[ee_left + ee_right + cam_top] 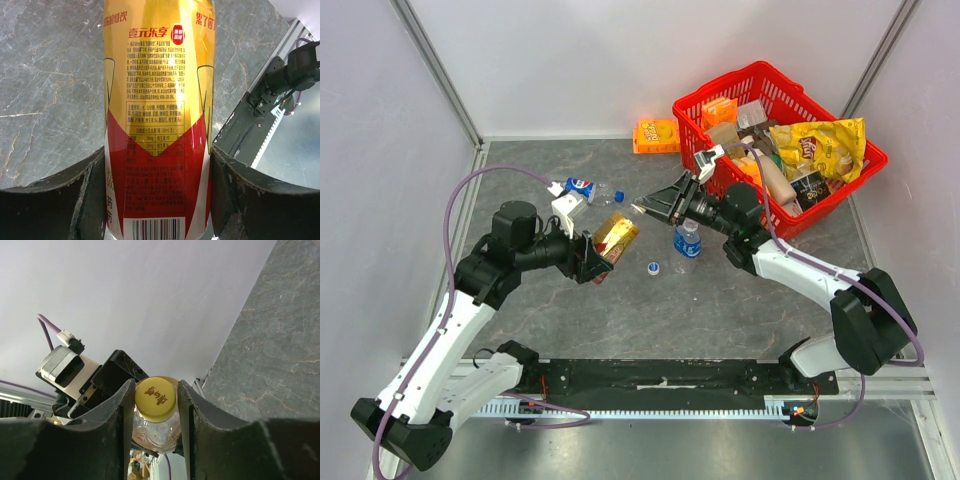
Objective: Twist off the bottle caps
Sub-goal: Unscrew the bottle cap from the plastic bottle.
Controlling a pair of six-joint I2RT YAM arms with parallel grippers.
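Observation:
My left gripper [592, 258] is shut on the lower body of the amber bottle [617, 236], held tilted above the table. Its red-and-gold label fills the left wrist view [159, 100]. My right gripper [154, 390] is closed around the bottle's yellow cap [155, 398]; in the top view it [642, 206] meets the bottle's upper end. A clear bottle with a blue label [583, 187] lies behind, its blue cap [618, 196] on. Another clear bottle [687, 242] stands right of centre. A whitish-blue cap [653, 267] lies loose on the table.
A red basket [692, 105] full of snacks and packets stands at the back right, close behind the right arm. An orange box [656, 135] sits by the back wall. White walls enclose the grey stone-patterned table on three sides.

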